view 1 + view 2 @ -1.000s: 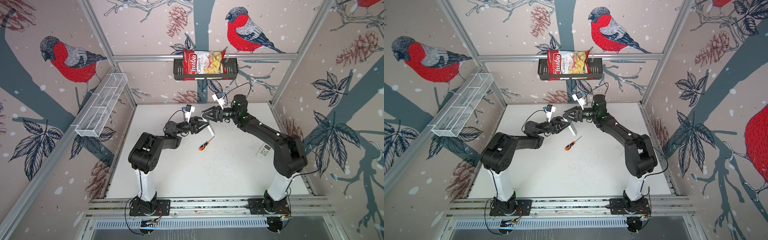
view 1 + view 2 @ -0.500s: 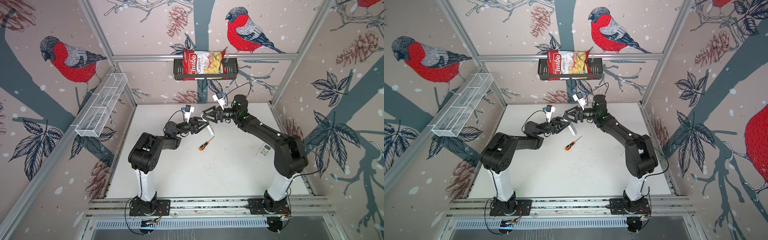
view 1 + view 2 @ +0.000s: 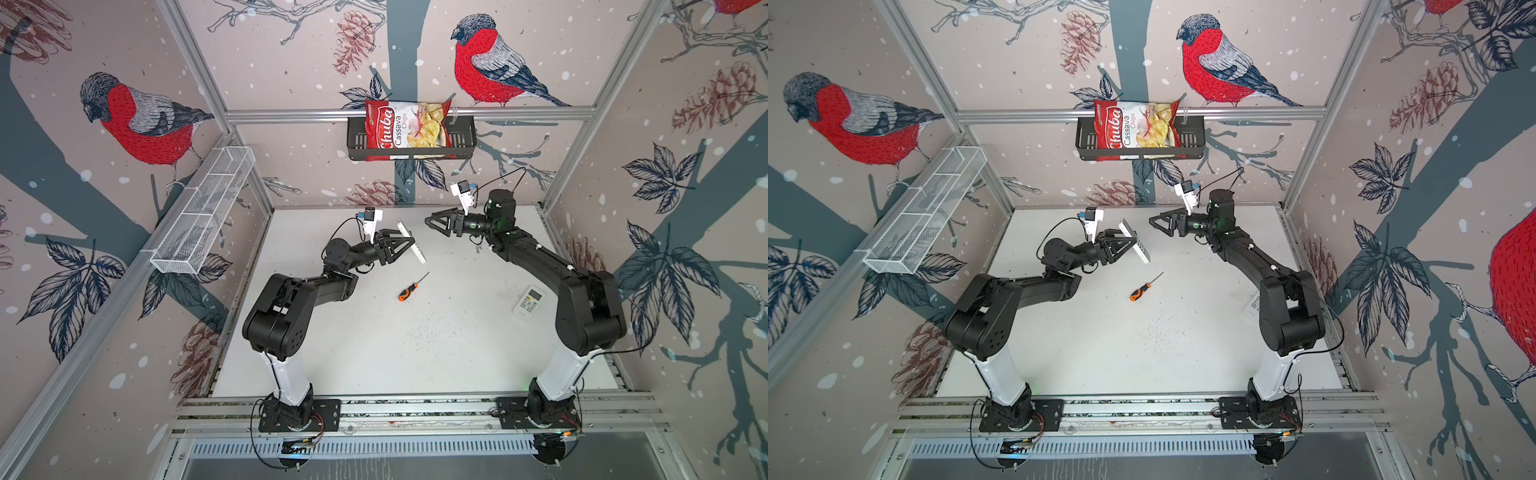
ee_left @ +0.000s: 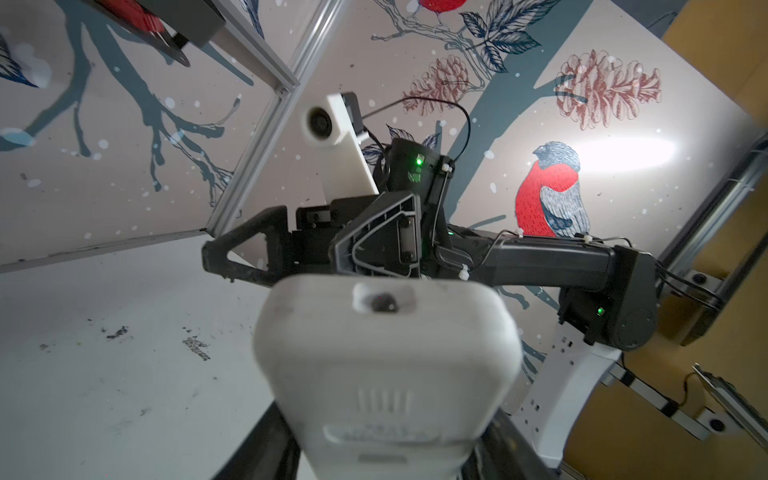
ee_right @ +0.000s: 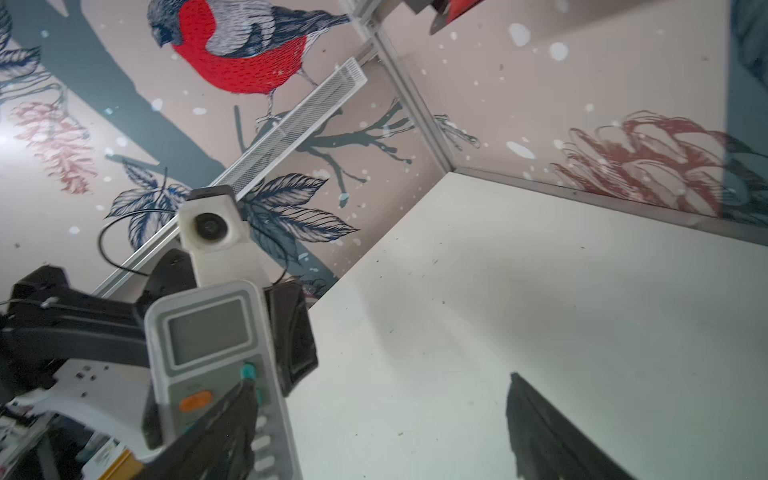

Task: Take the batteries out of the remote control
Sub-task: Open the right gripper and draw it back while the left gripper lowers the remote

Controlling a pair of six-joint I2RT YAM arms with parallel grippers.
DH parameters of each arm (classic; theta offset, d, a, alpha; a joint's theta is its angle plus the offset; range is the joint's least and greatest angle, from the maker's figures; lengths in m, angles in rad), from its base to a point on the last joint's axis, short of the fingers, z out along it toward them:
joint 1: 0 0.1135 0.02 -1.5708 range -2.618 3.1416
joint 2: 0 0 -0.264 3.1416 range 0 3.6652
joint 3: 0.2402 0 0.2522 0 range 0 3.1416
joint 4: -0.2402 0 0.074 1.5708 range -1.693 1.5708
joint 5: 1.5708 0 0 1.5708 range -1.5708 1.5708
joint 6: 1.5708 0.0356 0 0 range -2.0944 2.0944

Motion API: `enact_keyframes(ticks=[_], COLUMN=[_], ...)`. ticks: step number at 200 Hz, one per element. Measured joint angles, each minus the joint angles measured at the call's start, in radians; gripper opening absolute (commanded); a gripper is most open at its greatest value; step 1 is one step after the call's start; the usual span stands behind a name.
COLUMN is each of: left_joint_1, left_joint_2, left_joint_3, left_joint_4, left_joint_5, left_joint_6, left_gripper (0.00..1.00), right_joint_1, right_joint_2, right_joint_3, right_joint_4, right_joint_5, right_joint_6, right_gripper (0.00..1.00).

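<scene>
Tabletop (image 3: pixel 374 353): screwdriver (image 3: pixel 409 289) near airborne remote control (image 3: pixel 417 250)

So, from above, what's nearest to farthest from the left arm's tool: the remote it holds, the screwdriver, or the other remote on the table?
In a top view:
1. The held remote, clamped in the left tool, off the table.
2. The screwdriver, lying on the table just in front of it.
3. The second remote, flat on the table, far over on the right.
</scene>
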Motion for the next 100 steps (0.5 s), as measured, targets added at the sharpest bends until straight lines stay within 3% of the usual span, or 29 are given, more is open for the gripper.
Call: enact_keyframes(ticks=[70,100], left_joint_1=[0.0,0.0], left_joint_2=[-0.222,-0.312], left_joint_3=[-0.096,-0.07], left_joint_4=[-0.551,-0.825], left_joint_5=[-0.296,-0.444], left_joint_6=[0.198,0.273], left_gripper=[0.44,0.44], right_joint_1=[-0.003,0.004], right_joint_2=[-0.108,-0.111], right_joint_3=[-0.134,-0.153], right_joint_4=[-0.068,-0.113], right_joint_5=[0.249,0.329], right_joint_6=[-0.007,-0.008], right_gripper=[0.9,0.9])
